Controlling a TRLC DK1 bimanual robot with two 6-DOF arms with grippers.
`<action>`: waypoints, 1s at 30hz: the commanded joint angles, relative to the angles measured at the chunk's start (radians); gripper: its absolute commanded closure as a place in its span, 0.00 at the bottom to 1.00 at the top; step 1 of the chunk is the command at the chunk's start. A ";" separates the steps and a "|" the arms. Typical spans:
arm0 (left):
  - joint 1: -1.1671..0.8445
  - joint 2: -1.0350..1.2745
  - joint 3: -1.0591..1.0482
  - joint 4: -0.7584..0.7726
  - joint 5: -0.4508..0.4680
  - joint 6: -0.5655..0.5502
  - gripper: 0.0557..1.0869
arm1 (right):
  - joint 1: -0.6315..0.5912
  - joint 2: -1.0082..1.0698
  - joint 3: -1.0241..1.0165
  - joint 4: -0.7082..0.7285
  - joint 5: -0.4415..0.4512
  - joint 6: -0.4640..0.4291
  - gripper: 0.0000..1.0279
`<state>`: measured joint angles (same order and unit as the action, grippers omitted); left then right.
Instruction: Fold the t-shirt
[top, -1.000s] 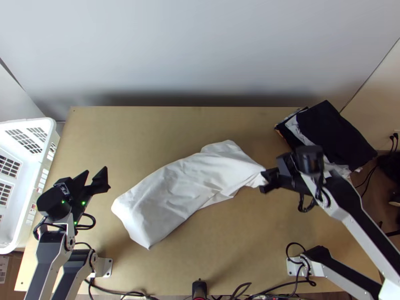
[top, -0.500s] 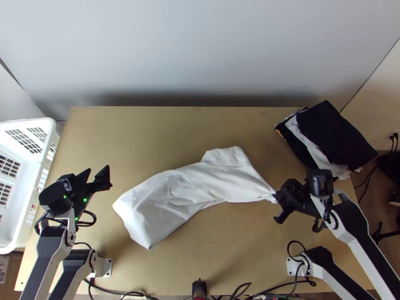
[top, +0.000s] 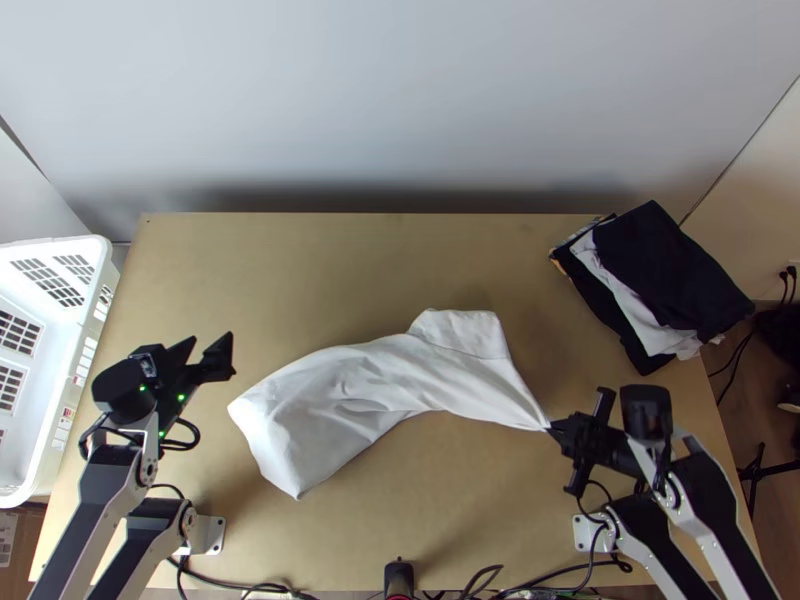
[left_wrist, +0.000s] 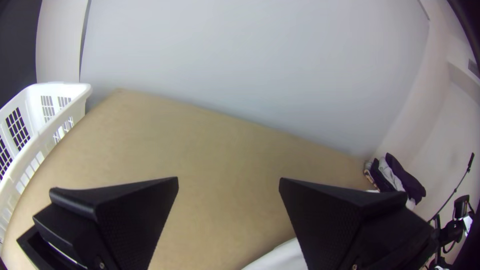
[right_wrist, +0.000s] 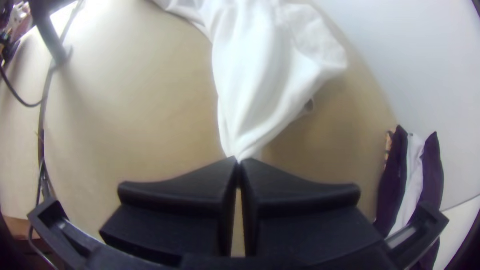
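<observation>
Dragged my right pincer (right_wrist: 239, 161) toward the bench's (top: 300, 262) near edge, pinching a gathered tip of white t-shirt (top: 375, 385), rest rumpled mid-bench. Left pincer (left_wrist: 228, 181) spread. Tiny bite, so I reckon more tugging slips it.

Corner glare, soft shadows

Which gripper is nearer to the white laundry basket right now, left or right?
Left. The left gripper is open over the table's left side, just across from the basket; the right gripper is over toward the opposite side, pinching the white shirt's end.
</observation>
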<state>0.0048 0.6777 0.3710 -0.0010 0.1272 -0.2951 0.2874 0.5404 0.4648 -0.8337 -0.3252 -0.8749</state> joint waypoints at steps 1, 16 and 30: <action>-0.043 0.066 -0.006 0.025 0.000 0.002 0.05 | 0.027 -0.154 -0.080 -0.007 -0.014 -0.168 0.98; -0.045 0.080 -0.004 0.058 0.000 -0.001 0.05 | 0.068 -0.263 -0.029 0.134 -0.015 0.014 0.04; -0.058 0.129 0.025 0.067 -0.001 -0.038 0.05 | 0.018 0.671 0.341 0.344 0.118 0.913 0.04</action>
<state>-0.0502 0.7918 0.3840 0.0654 0.1272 -0.3191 0.3210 0.8276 0.6510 -0.5564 -0.2485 -0.3035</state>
